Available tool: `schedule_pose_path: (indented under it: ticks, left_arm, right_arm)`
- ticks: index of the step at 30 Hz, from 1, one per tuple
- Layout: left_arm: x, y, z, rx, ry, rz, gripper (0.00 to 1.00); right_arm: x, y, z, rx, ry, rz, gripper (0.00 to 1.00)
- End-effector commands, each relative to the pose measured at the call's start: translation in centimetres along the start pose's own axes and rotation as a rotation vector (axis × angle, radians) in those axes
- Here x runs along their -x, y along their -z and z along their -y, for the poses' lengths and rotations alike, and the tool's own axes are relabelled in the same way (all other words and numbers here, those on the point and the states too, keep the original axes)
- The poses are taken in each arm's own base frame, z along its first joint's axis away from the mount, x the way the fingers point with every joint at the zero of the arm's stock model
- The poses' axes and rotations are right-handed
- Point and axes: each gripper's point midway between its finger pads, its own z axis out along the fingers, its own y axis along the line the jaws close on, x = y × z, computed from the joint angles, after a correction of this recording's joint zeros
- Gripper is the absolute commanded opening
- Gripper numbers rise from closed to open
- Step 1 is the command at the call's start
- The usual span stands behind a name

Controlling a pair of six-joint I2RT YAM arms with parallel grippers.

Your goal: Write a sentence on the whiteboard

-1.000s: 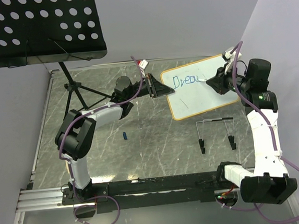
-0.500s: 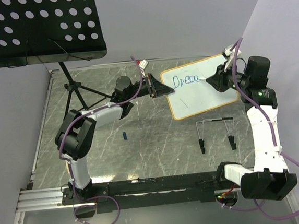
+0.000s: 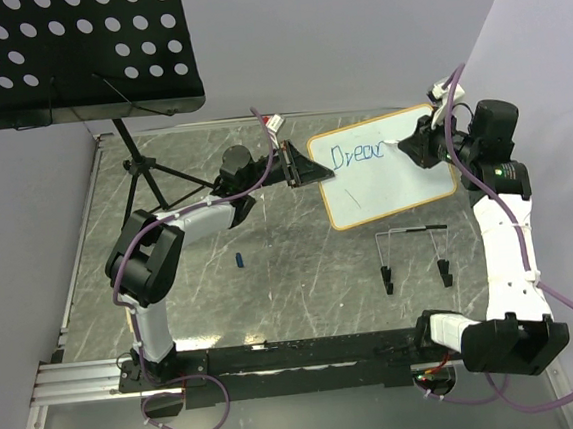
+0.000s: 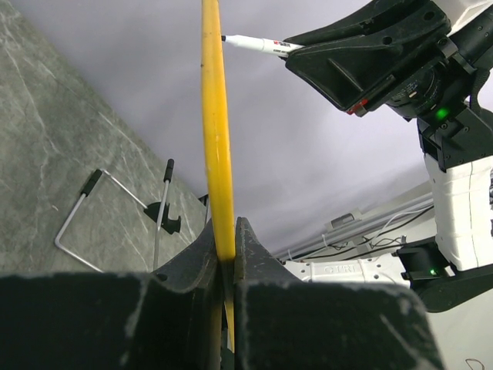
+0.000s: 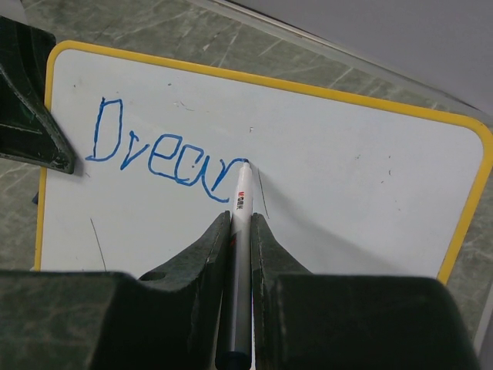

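Your left jaws clamp the whiteboard (image 3: 389,180) by its left edge, lifted off the table (image 3: 271,266). Your right jaws pinch the marker (image 5: 241,204), its tip touching the blue sentence (image 5: 162,158) (only "Drea" and a part-stroke).

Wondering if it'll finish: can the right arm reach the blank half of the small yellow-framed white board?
Probably yes: its tool holds the white marker against that board, and nothing covers the blank part.
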Motion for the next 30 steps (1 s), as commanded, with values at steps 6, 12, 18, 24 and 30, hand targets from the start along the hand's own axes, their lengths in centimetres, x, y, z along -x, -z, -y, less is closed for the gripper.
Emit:
schedule_pose_path:
  ticks: [6, 12, 18, 24, 30]
  left_arm:
    - [3.1, -0.2, 6.7, -0.181, -0.173, 0.070, 0.01]
    - [3.1, -0.3, 6.7, -0.184, -0.170, 0.068, 0.01]
    - [2.8, -0.1, 6.7, -0.186, -0.167, 0.061, 0.01]
    - [2.6, 0.0, 6.7, -0.191, -0.164, 0.053, 0.01]
    - [2.6, 0.0, 6.8, -0.193, -0.168, 0.051, 0.01]
  right_arm:
    - [-1.4, 1.4, -0.9, -0.018, 0.027, -0.012, 0.00]
    - [-2.3, 1.5, -1.1, -0.020, 0.020, -0.023, 0.00]
    - [-0.5, 0.9, -0.3, -0.029, 0.020, 0.004, 0.00]
    - [1.1, 0.1, 0.8, -0.042, 0.014, 0.026, 0.00]
    - [2.0, -0.2, 1.5, -0.063, 0.017, 0.040, 0.00]
